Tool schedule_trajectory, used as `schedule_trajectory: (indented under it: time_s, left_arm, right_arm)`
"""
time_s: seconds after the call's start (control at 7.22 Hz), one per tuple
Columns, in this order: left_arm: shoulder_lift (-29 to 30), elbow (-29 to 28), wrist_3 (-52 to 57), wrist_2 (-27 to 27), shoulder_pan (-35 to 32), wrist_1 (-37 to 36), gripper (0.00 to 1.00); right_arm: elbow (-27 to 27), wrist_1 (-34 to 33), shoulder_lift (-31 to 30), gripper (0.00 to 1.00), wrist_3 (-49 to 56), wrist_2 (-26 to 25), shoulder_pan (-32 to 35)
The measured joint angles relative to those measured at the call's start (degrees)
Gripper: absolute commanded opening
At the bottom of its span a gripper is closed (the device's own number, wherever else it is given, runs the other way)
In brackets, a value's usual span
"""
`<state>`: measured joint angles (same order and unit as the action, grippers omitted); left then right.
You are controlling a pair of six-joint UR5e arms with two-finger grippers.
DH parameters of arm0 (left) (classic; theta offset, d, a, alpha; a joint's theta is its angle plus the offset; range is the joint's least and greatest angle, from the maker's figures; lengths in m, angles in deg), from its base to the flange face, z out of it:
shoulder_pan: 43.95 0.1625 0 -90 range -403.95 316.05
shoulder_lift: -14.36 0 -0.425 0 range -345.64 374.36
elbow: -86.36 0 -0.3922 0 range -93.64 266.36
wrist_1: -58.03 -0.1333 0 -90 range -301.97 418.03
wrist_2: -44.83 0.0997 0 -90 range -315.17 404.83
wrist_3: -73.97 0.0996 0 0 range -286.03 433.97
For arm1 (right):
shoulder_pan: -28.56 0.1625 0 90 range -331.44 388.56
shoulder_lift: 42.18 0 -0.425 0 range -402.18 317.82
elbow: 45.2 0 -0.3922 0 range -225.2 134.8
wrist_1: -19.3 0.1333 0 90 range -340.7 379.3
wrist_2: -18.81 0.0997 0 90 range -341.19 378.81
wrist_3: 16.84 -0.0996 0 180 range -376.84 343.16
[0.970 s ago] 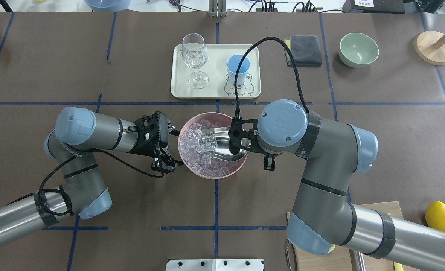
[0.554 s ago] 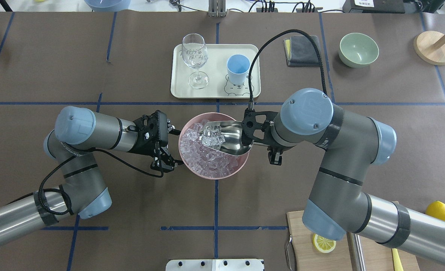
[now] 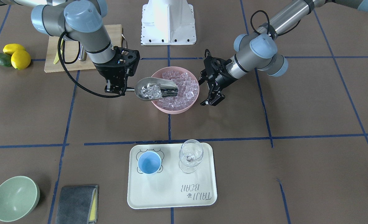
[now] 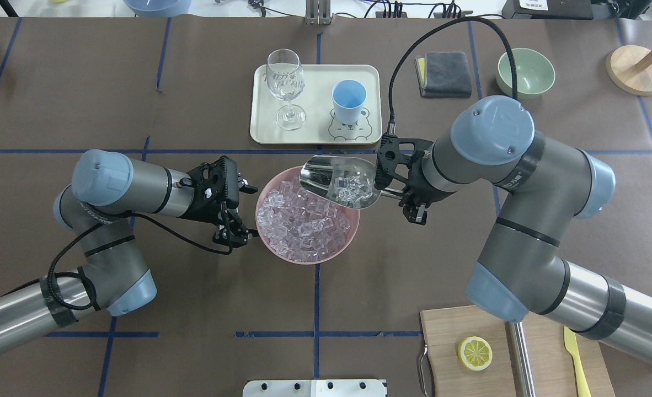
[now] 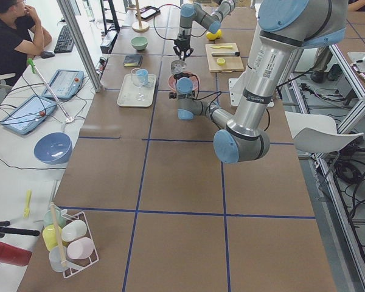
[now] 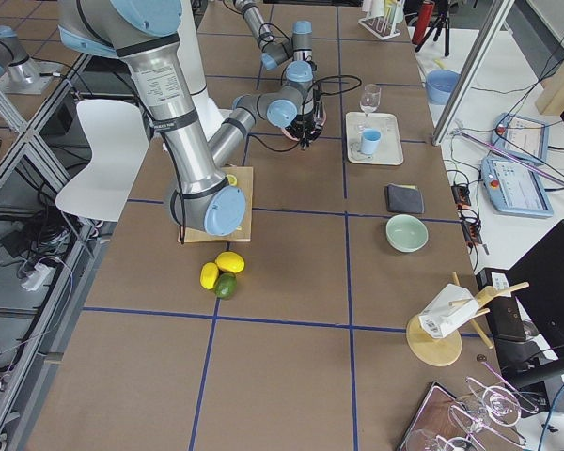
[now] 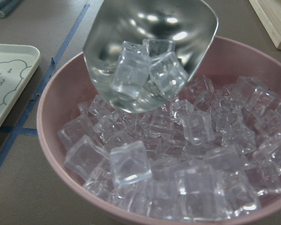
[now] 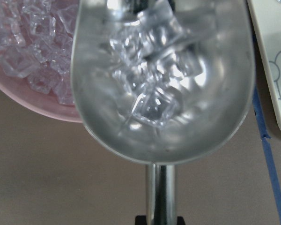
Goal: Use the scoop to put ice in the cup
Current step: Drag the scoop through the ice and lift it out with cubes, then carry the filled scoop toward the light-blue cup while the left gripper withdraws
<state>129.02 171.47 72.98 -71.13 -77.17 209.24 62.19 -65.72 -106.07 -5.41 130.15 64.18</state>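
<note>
Right jaws clamped; left jaws spread.

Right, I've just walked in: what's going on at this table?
The right gripper holds the scoop by its handle, with a few cubes of ice in its trough. The scoop is above the rim of the pink bowl, which is full of cubes, on the side towards the tray. The left gripper is open beside that bowl, holding nothing. The cup stands empty on the tray, so no ice has reached it yet.
</note>
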Motion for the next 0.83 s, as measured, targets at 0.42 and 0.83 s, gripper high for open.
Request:
schedule_trajectory:
  time_s: [0.42, 0.83]
  left_arm:
    - [-2.5, 4.1, 3.4, -1.1, -2.7, -6.2, 1.00]
    - [-5.8, 9.1, 4.4, -1.3, -7.4, -13.2, 1.00]
  right_arm:
    - [0.9, 0.3, 0.1, 0.00, -0.8, 5.3, 4.7]
    - [1.9, -1.8, 0.7, 0.00, -4.4, 7.9, 9.6]
